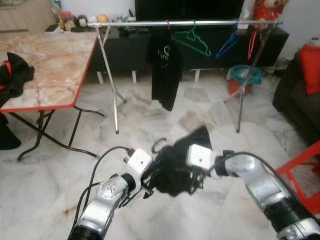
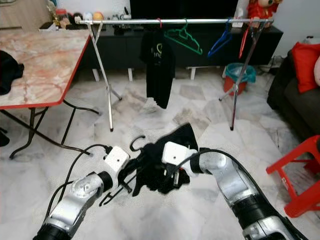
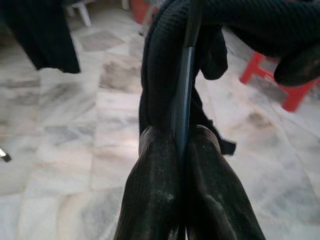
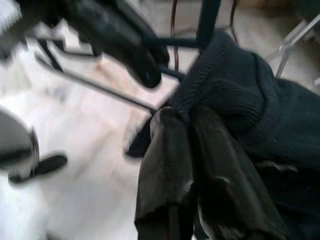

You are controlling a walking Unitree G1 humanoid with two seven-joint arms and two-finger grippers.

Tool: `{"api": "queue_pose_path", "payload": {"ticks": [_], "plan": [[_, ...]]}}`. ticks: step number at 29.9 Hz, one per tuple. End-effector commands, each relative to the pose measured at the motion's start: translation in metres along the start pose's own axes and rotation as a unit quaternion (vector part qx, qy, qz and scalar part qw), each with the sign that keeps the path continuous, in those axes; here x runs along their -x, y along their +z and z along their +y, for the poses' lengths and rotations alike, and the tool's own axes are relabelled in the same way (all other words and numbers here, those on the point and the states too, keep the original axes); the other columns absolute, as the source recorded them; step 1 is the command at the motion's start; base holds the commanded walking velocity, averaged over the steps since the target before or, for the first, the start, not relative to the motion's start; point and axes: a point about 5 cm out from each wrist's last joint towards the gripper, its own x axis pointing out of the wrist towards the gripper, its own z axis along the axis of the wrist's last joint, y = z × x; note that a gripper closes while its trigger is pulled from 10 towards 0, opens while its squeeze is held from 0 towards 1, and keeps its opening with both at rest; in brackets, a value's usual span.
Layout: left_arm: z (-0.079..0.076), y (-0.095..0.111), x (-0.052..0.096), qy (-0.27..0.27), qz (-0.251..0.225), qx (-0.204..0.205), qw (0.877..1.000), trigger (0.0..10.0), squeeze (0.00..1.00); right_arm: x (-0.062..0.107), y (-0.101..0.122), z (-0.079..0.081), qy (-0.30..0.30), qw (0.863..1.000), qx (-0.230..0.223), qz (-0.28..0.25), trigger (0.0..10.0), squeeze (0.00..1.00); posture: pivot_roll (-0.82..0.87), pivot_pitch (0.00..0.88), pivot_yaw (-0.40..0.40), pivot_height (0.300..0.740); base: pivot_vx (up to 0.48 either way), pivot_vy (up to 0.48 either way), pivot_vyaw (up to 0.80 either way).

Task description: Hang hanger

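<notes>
Closest to the camera, the two silver arms meet over the marble floor with a black garment bunched between them. The left gripper has its two black fingers pressed together on the thin dark bar of a hanger, which runs up through the folds of the cloth; the hanger's black hook sticks up just beside the left wrist. The right gripper is closed too, pinching a thick ribbed edge of the same garment. The hanger and garment are held low in front of the robot, well apart from the rail. To the left stands a folding table with a pinkish marble top and red edge, dark cloth lying on its near corner. Further back, a metal clothes rack carries a black shirt, a green hanger, a blue one and a red one. A red stool sits at the right, near a dark sofa.
</notes>
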Motion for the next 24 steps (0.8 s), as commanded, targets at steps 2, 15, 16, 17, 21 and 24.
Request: {"api": "queue_pose_path", "payload": {"ticks": [2, 15, 16, 17, 21, 24], "plan": [[0.009, 0.024, -0.004, 0.029, -0.065, 0.011, 0.997, 10.0, 0.00, -0.010, 0.015, 0.014, 0.039, 0.998, -0.014, -0.043, 10.0, 0.00, -0.03, 0.000, -0.010, 0.740, 0.000, 0.000, 0.00], [0.006, 0.014, -0.001, 0.023, -0.032, -0.013, 0.999, 10.0, 0.00, -0.022, 0.007, -0.017, -0.134, 0.991, -0.013, 0.021, 10.0, 0.00, -0.03, 0.000, -0.012, 0.740, 0.000, 0.000, 0.00], [0.006, 0.013, 0.000, 0.025, -0.029, -0.017, 0.999, 10.0, 0.00, -0.020, 0.006, -0.022, -0.154, 0.988, -0.017, 0.027, 10.0, 0.00, -0.03, 0.000, -0.012, 0.740, 0.000, 0.000, 0.00], [0.006, 0.013, 0.000, 0.027, -0.029, -0.017, 0.999, 10.0, 0.00, -0.019, 0.005, -0.027, -0.174, 0.984, -0.023, 0.033, 10.0, 0.00, -0.03, 0.000, -0.013, 0.740, 0.000, 0.000, 0.00], [0.014, 0.014, 0.001, 0.059, -0.031, -0.011, 0.998, 10.0, 0.00, -0.009, -0.001, -0.051, -0.276, 0.957, -0.065, 0.058, 10.0, 0.00, -0.02, 0.000, -0.012, 0.740, 0.000, 0.000, 0.00], [0.016, 0.015, 0.001, 0.065, -0.035, -0.010, 0.997, 10.0, 0.00, -0.008, 0.001, -0.056, -0.304, 0.948, -0.083, 0.049, 10.0, 0.00, -0.02, 0.000, -0.011, 0.740, 0.000, 0.000, 0.00]]}}
